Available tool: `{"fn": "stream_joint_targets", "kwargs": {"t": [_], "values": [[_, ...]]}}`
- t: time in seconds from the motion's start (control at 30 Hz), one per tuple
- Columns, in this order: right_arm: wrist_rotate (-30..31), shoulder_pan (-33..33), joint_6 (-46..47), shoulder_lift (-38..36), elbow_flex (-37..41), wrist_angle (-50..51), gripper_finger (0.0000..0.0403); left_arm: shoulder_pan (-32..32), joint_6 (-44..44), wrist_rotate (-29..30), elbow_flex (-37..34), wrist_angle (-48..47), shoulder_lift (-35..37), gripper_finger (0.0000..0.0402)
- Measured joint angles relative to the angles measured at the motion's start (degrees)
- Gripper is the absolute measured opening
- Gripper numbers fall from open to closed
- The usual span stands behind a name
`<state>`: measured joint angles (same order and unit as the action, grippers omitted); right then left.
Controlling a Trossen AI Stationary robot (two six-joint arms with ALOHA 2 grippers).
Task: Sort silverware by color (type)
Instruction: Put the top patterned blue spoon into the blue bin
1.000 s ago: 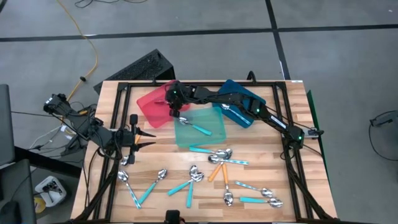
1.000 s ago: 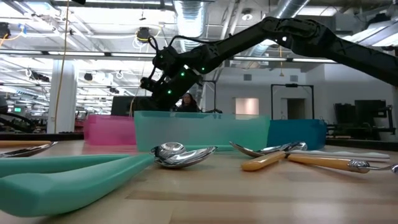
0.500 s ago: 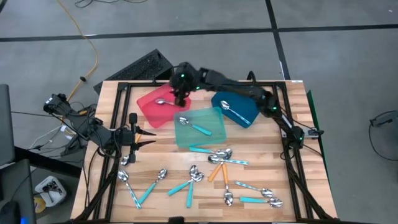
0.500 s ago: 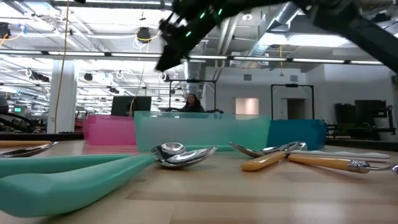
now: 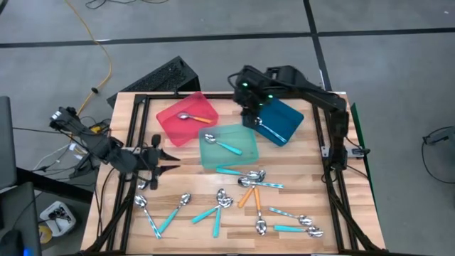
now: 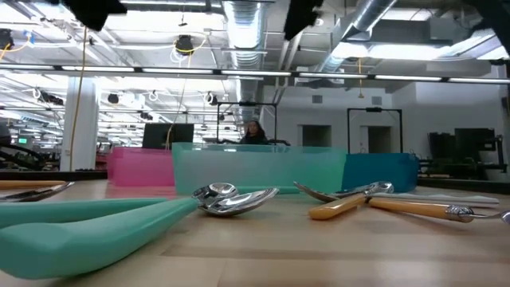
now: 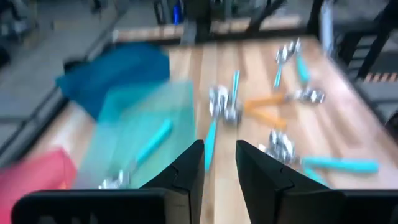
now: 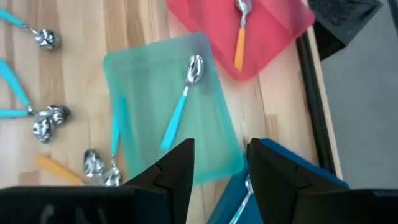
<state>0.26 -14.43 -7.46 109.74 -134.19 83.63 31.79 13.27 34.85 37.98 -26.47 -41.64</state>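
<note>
three trays (image 5: 186,118), two arms (image 5: 313,96), roughly a dozen and a half spoons (image 5: 249,178).

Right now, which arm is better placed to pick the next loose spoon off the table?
Probably the left. The left gripper is raised at the table's left edge, empty, beside the loose spoons. The right gripper is raised at the back by the blue tray, farther from them.
</note>
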Motion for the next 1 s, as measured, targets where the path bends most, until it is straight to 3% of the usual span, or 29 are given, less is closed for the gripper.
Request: {"fn": "stream_joint_targets", "kwargs": {"t": [0.2, 0.57, 0.67, 0.83, 1.0], "values": [[0.21, 2.57, 2.27, -1.21, 0.11, 1.68, 0.0169, 0.00, 5.00, -0.09, 0.00, -3.70, -8.29, 0.0059], [0.36, 6.06, 3.29, -1.51, 0.11, 2.24, 0.0169, -0.88, 3.01, 2.10, -0.02, -4.99, -18.21, 0.0003], [1.79, 6.81, 4.50, -1.50, 0.11, 3.38, 0.0169, -2.93, 1.97, 1.82, -0.70, -3.83, -18.26, 0.0002], [2.06, 8.64, 6.01, -1.56, 0.83, 4.87, 0.0169, -6.06, -2.79, -4.51, -9.59, 9.87, -13.97, 0.0000], [3.14, 12.05, 7.38, -1.60, 4.36, 6.38, 0.0169, -8.48, -1.59, -5.13, -13.51, 10.37, -5.44, 0.0000]]}}
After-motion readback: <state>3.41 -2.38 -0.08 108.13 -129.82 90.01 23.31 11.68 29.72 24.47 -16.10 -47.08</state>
